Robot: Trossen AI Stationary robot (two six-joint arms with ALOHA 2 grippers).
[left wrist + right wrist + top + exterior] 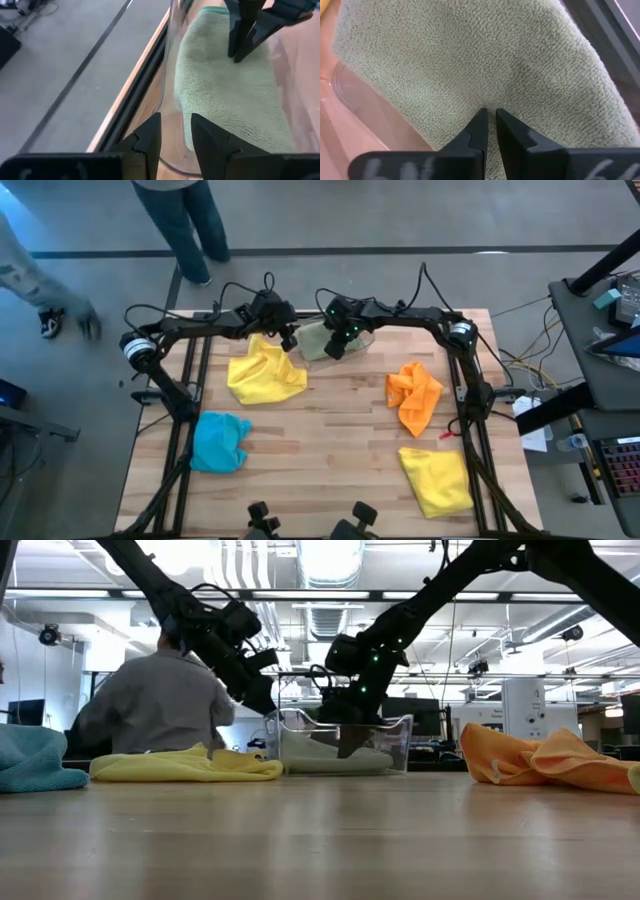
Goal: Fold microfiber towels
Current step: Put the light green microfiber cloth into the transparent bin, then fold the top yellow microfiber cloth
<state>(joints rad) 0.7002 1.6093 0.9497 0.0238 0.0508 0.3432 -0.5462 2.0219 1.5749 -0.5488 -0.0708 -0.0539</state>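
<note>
A pale green towel (pixel 314 340) lies folded inside a clear plastic bin (pixel 398 740) at the table's far middle. My right gripper (pixel 490 113) reaches down into the bin and is shut on the towel's top. My left gripper (pixel 176 125) stands at the bin's left end, its fingers on either side of the clear wall. One yellow towel (pixel 265 372) lies crumpled just left of the bin, and a second yellow one (pixel 438 480) lies near right. An orange towel (pixel 413 395) sits at the right and a light blue one (pixel 220 442) near left. My left gripper has the bin's clear wall (pixel 166 107) at its rounded left end, one finger inside and one outside, coming slanting down from the table's left. The bin stands on the table. My right gripper pinches a small pucker of the green towel's upper surface (pixel 491 102) between its fingertips, slanting steeply down from above. The towel lies flat in the bin.
A person (pixel 150 700) sits beyond the table's far edge, and a person's legs (pixel 190 220) stand on the floor behind it. Bare wood (pixel 330 440) spreads across the table's middle and near part.
</note>
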